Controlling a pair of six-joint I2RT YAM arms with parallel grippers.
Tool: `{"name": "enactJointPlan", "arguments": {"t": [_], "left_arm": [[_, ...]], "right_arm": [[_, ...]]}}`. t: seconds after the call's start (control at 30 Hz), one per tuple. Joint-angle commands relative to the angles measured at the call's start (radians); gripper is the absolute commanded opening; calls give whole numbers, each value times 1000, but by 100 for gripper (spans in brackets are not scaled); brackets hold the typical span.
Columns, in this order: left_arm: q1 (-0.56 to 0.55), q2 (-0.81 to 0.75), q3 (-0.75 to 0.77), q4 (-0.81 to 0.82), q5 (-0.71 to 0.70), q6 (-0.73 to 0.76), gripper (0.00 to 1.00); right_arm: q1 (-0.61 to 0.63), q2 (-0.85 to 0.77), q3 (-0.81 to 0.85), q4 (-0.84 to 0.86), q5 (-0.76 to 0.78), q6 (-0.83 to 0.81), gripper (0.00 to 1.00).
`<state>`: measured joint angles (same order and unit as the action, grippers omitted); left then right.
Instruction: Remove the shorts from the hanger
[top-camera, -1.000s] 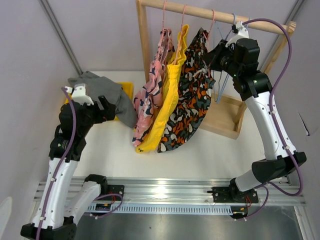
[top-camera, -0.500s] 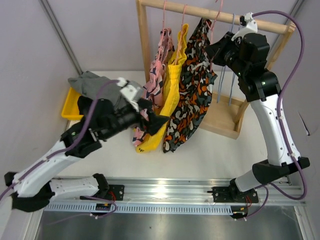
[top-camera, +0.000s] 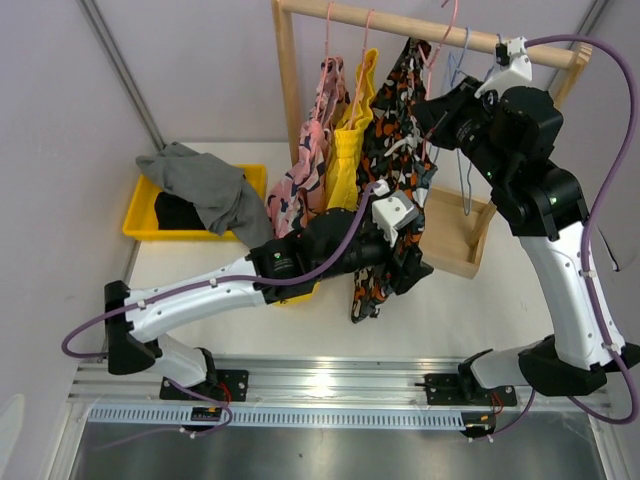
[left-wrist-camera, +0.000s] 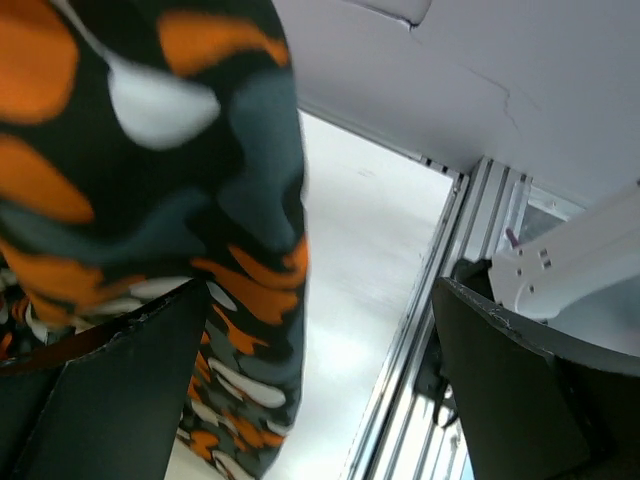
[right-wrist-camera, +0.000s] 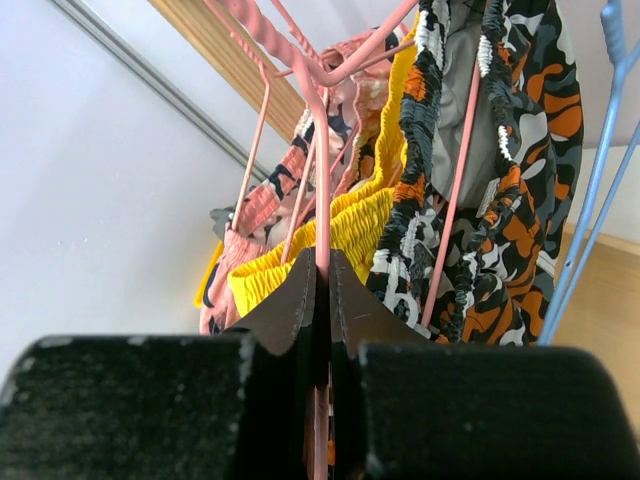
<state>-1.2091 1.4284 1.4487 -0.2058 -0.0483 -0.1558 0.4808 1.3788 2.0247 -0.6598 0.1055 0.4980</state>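
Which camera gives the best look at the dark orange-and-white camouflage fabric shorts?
Top external: the dark orange-and-white camouflage fabric shorts hang nearly whole in view. Left wrist shows only a close patch of print; right wrist only the waistband beside the gripped pink wire hanger.

five shorts (top-camera: 385, 150), one yellow bin (top-camera: 170, 234), one rack (top-camera: 380, 18), two arms (top-camera: 200, 295).

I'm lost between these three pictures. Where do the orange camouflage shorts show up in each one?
Top external: the camouflage shorts hang mid-frame, right of the yellow shorts.
Left wrist: they fill the upper left.
Right wrist: right of centre, beside the pink hanger pinched by the right gripper.
Shared landmark: the yellow shorts, just left of them in the top and right wrist views.
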Motion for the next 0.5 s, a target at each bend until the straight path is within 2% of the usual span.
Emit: {"name": "enactJointPlan", "arguments": {"t": [0.0, 0.07, 0.17, 0.2, 0.27, 0.3, 0.33, 0.47], "left_arm": [[-4, 30, 75, 118, -12, 13, 99], [-4, 58, 81, 138, -47, 15, 93], [-4, 78, 90, 148, -117, 15, 71], [-4, 86, 88, 152, -133, 13, 52], [-4, 89, 78, 172, -153, 9, 28], [-4, 84, 58, 181, -150, 7, 8], [-4, 81, 49, 193, -144, -4, 0], [-24, 31, -52, 256, -113, -19, 0]], "right_arm": [[8, -61, -3, 42, 34, 24, 0], [8, -78, -4, 37, 26, 31, 0], [8, -95, -3, 17, 20, 43, 0], [8, -101, -4, 12, 17, 53, 0], [10, -115, -11, 11, 5, 59, 0], [10, -115, -12, 9, 6, 59, 0], [10, -118, -14, 8, 7, 60, 0], [8, -118, -18, 5, 22, 48, 0]]}}
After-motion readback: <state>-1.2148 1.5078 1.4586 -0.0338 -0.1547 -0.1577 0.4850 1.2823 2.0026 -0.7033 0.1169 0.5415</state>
